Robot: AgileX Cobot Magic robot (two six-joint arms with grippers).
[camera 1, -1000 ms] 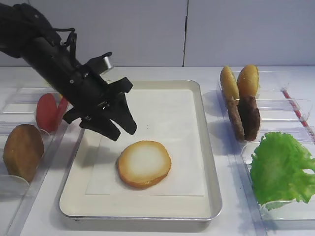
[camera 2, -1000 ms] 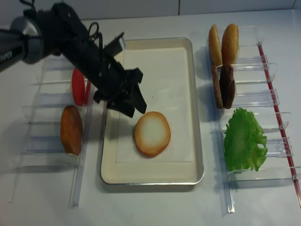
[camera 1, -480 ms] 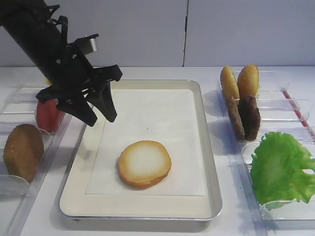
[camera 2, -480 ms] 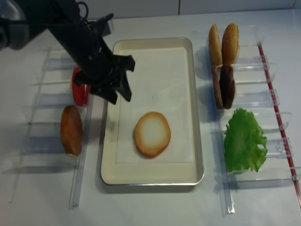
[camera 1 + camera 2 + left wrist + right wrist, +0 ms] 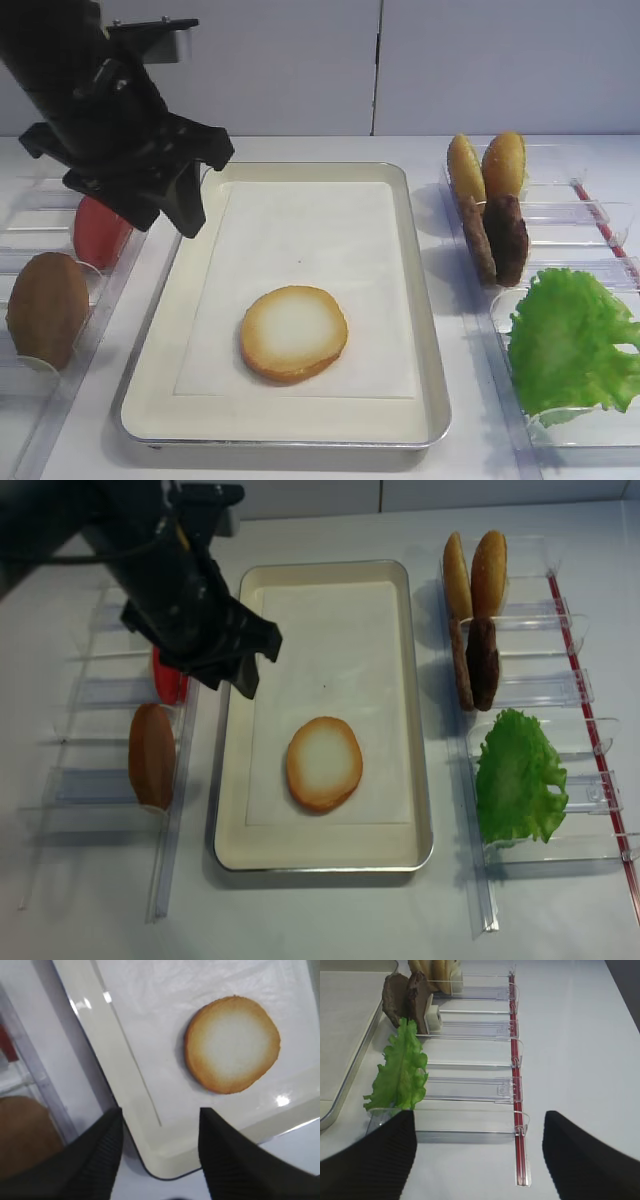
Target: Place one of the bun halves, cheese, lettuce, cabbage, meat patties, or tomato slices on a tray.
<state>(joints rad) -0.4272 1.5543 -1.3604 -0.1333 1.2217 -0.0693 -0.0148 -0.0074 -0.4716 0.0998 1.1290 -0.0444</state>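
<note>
The high views show the left gripper [image 5: 160, 1152], and the left wrist view shows its jaws apart, empty, above the tray [image 5: 425, 330] left rim. Bun half [image 5: 293, 333] lies near the tray's front edge. Right gripper [image 5: 479, 1152] jaws wide, empty, beside lettuce [image 5: 400, 1072].

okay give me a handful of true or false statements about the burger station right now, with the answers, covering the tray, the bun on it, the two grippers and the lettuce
1. The bun half lies cut face up on the tray. True.
2. The left gripper is shut on the bun half. False: its jaws are open and empty, with the bun lying free on the paper liner.
3. The lettuce is on the tray. False: it sits in a clear holder to the right of the tray.
4. The right gripper is open and holds nothing. True.
5. The meat patties stand on edge in a holder. True.
</note>
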